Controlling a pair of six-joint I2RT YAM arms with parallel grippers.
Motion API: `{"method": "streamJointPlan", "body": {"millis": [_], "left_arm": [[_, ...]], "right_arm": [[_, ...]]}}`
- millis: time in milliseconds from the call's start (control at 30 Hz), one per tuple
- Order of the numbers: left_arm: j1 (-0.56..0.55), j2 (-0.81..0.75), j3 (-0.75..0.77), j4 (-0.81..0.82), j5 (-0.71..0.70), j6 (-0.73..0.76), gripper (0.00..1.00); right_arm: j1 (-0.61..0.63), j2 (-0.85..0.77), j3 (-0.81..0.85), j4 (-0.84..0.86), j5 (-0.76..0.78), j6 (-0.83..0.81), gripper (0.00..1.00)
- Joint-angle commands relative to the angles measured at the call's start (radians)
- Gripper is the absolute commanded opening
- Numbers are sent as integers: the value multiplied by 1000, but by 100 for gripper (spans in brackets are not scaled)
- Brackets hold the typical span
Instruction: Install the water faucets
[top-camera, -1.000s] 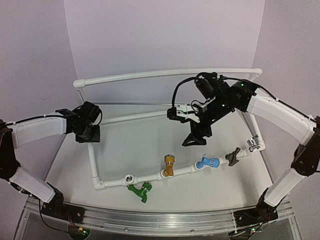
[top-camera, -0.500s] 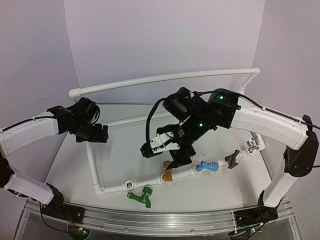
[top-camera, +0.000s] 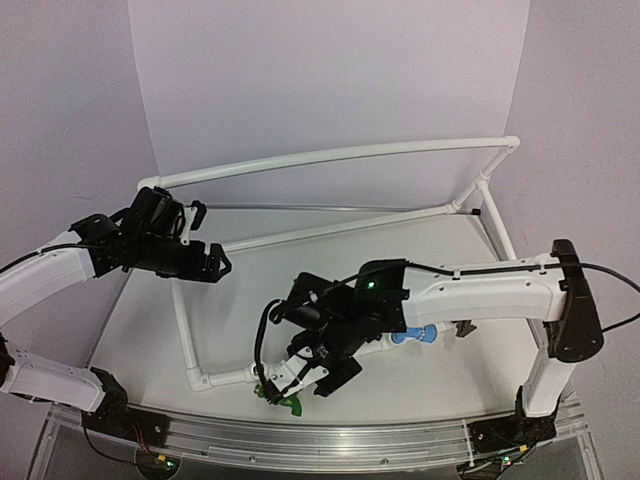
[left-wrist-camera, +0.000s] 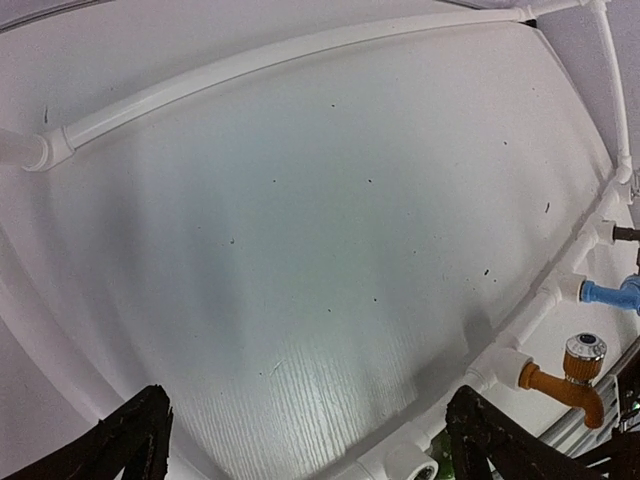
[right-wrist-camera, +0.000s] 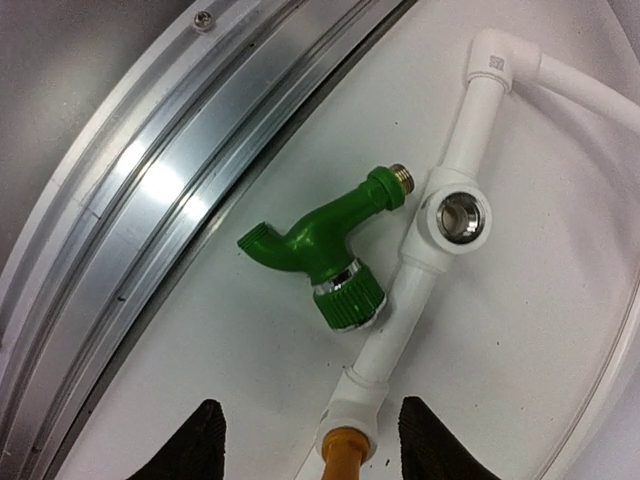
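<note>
The green faucet (right-wrist-camera: 320, 240) lies loose on the table beside the white pipe frame (right-wrist-camera: 470, 110). Its threaded end is close to an empty metal socket (right-wrist-camera: 460, 217). My right gripper (right-wrist-camera: 315, 445) is open and hovers just above it; it also shows in the top view (top-camera: 292, 383) over the green faucet (top-camera: 285, 400). The golden-orange faucet (left-wrist-camera: 575, 370) and the blue faucet (left-wrist-camera: 612, 294) sit in the front pipe. The dark grey faucet (top-camera: 462, 327) sits further right. My left gripper (top-camera: 205, 262) is open and empty above the table's left side. The silver faucet is out of view.
An aluminium rail (top-camera: 300, 435) runs along the table's front edge, close to the green faucet. The pipe frame's back bar (top-camera: 330, 155) arches above the table, and a left pipe (top-camera: 185, 320) runs to the front corner elbow (top-camera: 198, 378).
My right arm has swung from the back right down to the front left, over the green faucet. My left gripper has moved only a little.
</note>
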Motion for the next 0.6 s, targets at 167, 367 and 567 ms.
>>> {"method": "streamJointPlan", "body": {"millis": [167, 367, 567], "left_arm": [[-40, -33, 70, -11, 19, 32, 96], [-59, -33, 88, -25, 12, 40, 98], [-79, -46, 60, -3, 14, 22, 100]], "right_arm": [[59, 150, 28, 125, 72, -32, 48], [57, 224, 9, 140, 125, -79, 48], [29, 271, 47, 153, 166, -96, 54]]}}
